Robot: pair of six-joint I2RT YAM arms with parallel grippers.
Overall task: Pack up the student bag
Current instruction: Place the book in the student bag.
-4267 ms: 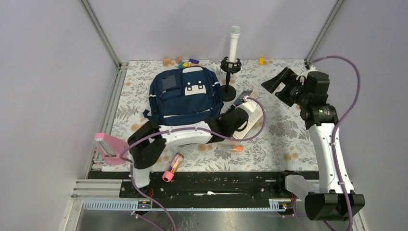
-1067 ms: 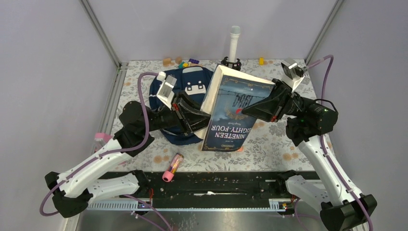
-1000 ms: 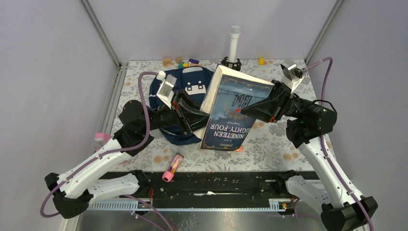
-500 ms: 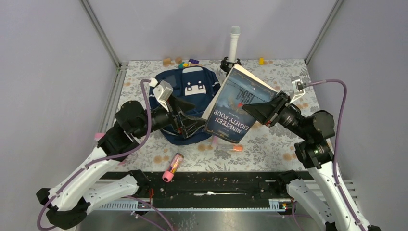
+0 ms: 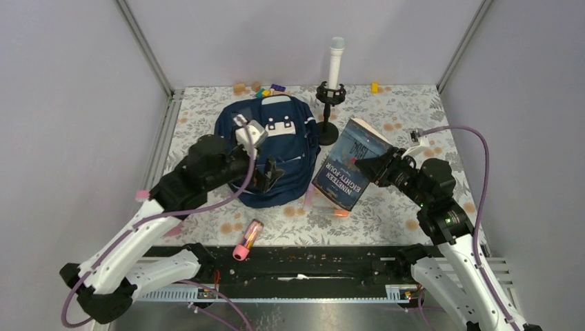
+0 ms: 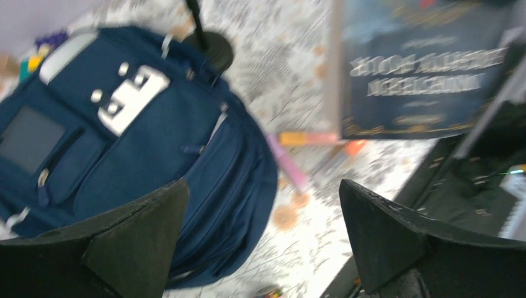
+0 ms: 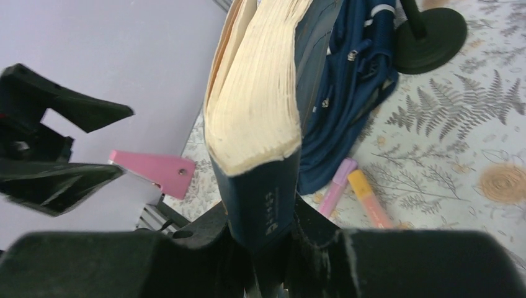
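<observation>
While the student bag (image 5: 265, 148) lies flat on the bench (image 5: 414, 121), left of centre and toward the far edge with its front pockets up, the right end effector (image 5: 360, 165) has a firm clamp on a dark paperback (image 5: 341, 181). It pinches the book across its thickness at one edge and holds it tilted in the air just right of the bag. On the other side, the left end effector (image 5: 271, 174) hovers above the bag's near right flank, jaws spread wide, nothing between them. This looks like the loading step: book up, bag not yet receiving it. No gap into the main compartment shows from above, so my read is that the left arm needs to catch the zipper edge or fabric lip and pull a mouth open. Then the right arm must turn the book edge-on and slide it in. Three highlighters (image 5: 338, 213) lie on the bench below the book, by the bag's near right corner.
</observation>
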